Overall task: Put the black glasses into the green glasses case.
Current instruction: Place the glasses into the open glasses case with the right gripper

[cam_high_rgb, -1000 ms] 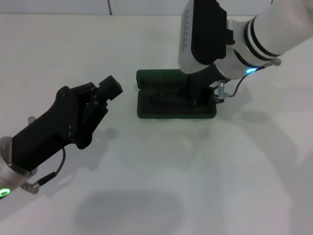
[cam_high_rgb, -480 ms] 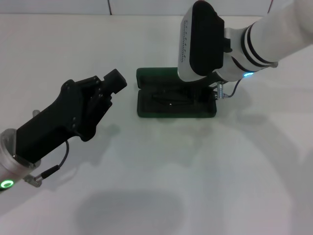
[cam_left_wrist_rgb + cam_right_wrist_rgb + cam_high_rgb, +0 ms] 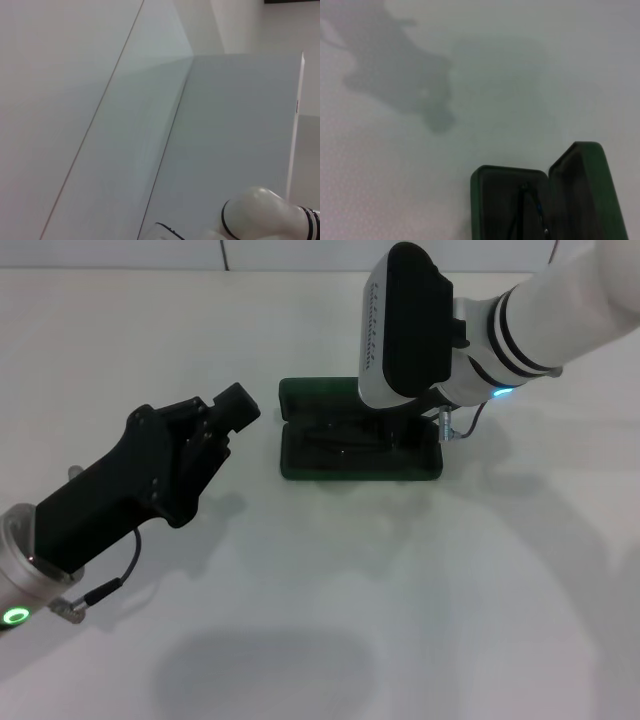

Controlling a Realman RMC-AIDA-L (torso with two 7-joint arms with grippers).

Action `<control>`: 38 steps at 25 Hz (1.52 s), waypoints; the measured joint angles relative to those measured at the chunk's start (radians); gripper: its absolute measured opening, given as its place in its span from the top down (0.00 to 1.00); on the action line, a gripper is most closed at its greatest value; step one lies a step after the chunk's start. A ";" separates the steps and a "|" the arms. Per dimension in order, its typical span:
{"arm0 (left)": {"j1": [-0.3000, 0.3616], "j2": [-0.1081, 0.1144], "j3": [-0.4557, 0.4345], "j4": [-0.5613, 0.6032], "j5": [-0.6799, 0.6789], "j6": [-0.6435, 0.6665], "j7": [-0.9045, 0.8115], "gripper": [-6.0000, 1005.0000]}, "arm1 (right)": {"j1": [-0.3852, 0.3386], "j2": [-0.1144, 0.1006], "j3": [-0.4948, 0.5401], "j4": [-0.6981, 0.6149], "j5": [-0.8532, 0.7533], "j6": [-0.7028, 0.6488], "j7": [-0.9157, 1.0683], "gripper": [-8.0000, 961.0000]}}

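Observation:
The green glasses case (image 3: 300,468) lies open on the white table, its lid (image 3: 315,392) folded back on the far side. The black glasses (image 3: 340,447) lie inside its dark tray. The right wrist view shows the same case (image 3: 485,200) with the glasses (image 3: 529,215) in it and the lid (image 3: 587,190) standing up. My right gripper (image 3: 412,412) hangs just above the case's right half, mostly hidden under its wrist housing. To the left of the case, my left gripper (image 3: 238,406) hovers clear of it and points toward it.
The table (image 3: 330,590) is plain white, with arm shadows across it. The left wrist view shows only walls and part of a white arm segment (image 3: 260,212). A thin cable (image 3: 470,425) dangles from the right wrist beside the case.
The right arm has dipped slightly over the case, with the glasses lying inside. The left arm has shifted slightly toward the case.

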 joint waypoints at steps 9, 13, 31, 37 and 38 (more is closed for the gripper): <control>-0.001 0.000 0.000 0.000 0.008 -0.002 0.000 0.96 | -0.001 0.000 -0.010 -0.006 0.003 0.006 0.001 0.88; 0.000 -0.001 0.000 0.000 0.009 -0.002 0.000 0.96 | -0.001 0.000 -0.012 -0.006 0.005 0.008 0.004 0.88; 0.001 -0.002 0.000 0.000 0.009 -0.002 0.000 0.96 | -0.011 0.000 -0.013 -0.014 0.018 0.028 0.008 0.88; -0.002 -0.001 0.000 0.000 0.009 -0.002 0.000 0.96 | -0.052 0.000 -0.013 -0.073 0.018 0.020 0.009 0.87; -0.003 -0.001 0.000 0.000 0.009 -0.002 0.000 0.96 | -0.065 0.000 -0.013 -0.088 0.018 0.018 0.009 0.87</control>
